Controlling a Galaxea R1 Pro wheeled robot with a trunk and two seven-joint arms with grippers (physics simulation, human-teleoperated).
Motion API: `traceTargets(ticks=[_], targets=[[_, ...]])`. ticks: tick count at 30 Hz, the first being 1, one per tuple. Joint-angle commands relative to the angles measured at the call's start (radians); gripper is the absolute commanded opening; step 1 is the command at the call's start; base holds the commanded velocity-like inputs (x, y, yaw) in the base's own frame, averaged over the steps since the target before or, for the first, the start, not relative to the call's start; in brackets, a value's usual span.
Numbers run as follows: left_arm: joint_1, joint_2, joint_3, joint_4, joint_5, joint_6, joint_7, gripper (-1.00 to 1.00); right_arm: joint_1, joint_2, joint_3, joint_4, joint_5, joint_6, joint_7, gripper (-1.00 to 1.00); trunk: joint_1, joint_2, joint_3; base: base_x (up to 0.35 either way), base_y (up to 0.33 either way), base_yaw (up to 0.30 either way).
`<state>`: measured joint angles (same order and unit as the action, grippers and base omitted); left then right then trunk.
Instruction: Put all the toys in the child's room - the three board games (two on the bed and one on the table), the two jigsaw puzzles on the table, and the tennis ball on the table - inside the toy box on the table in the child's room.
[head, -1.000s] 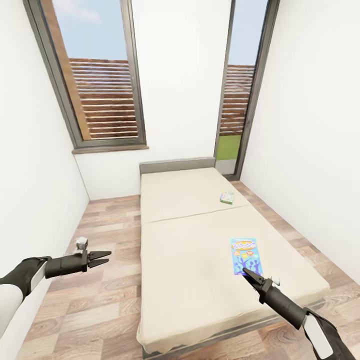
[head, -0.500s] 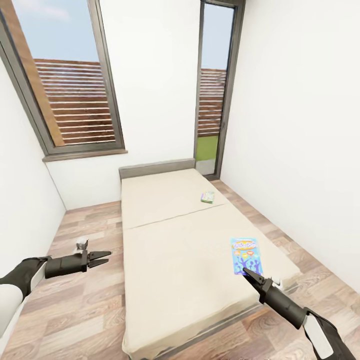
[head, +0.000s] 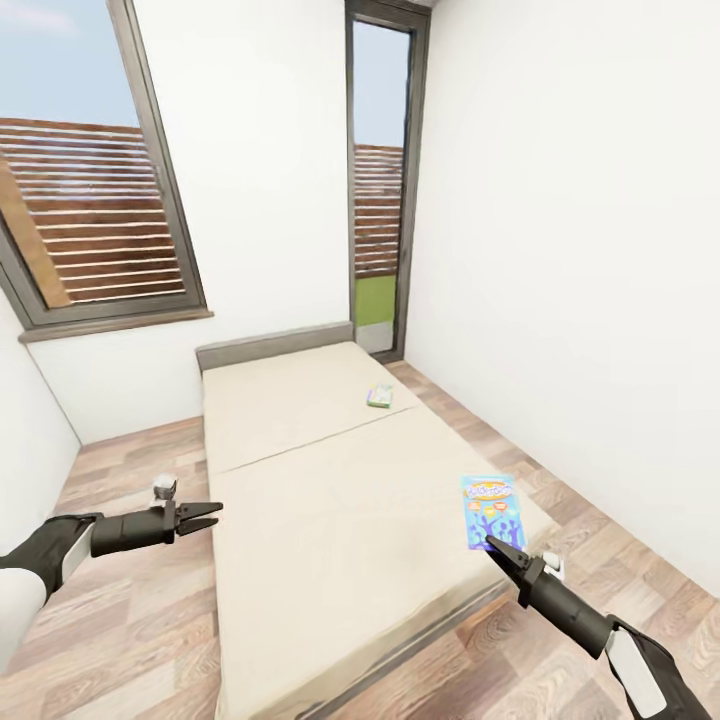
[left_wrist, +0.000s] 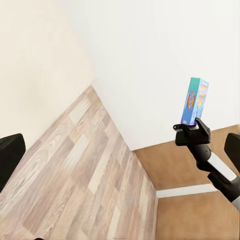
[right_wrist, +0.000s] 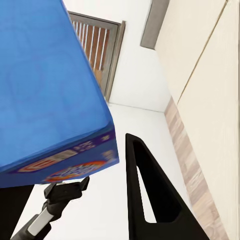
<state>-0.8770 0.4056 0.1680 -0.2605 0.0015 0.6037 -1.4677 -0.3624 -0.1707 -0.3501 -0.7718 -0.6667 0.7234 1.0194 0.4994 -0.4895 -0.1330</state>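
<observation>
Head view: right gripper (head: 497, 547) jaws grasp the blue board game (head: 491, 510) above the bed (head: 320, 520), left gripper (head: 205, 516) released; carrying it to the toy box likely comes next.

Both arms are matt black toward the wrist and turn white further back toward the trunk. The left gripper (head: 205, 515) and right gripper (head: 497, 549) end in slim, pointed black fingers. A small grey knob sits just behind the left gripper.

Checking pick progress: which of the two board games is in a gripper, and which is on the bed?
The blue board game is held up in the right gripper. The pale green board game lies flat, far up the bed, near its right edge.
</observation>
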Motion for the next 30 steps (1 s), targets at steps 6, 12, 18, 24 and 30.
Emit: traceTargets(ticks=[6,12,18,24,30], targets=[[0.0,-0.001,-0.001,0.0,0.0,0.01,-0.002,1.0,-0.001,-0.001,-0.001,0.002,-0.005,0.008,0.001,-1.0,-0.023,0.041,0.022,0.0,0.0,-0.259],[0.0,-0.002,-0.001,0.0,0.0,0.01,-0.002,1.0,-0.001,-0.001,-0.001,0.002,-0.007,0.01,0.001,-1.0,-0.046,0.083,0.047,0.0,0.0,-0.259],[0.0,-0.001,-0.001,0.0,0.0,0.01,-0.003,1.0,-0.001,-0.001,-0.001,0.003,-0.007,0.01,0.001,-1.0,-0.049,0.09,0.055,0.0,0.0,-0.259],[0.0,-0.001,-0.001,0.0,0.0,0.01,-0.003,1.0,-0.001,-0.001,-0.001,0.003,-0.007,0.011,0.0,-1.0,-0.049,0.09,0.061,0.0,0.0,-0.259],[0.0,-0.001,-0.002,0.0,0.0,0.01,-0.005,1.0,-0.001,-0.001,-0.001,0.003,-0.007,0.011,-0.001,-1.0,-0.049,0.09,0.066,0.0,0.0,-0.259]])
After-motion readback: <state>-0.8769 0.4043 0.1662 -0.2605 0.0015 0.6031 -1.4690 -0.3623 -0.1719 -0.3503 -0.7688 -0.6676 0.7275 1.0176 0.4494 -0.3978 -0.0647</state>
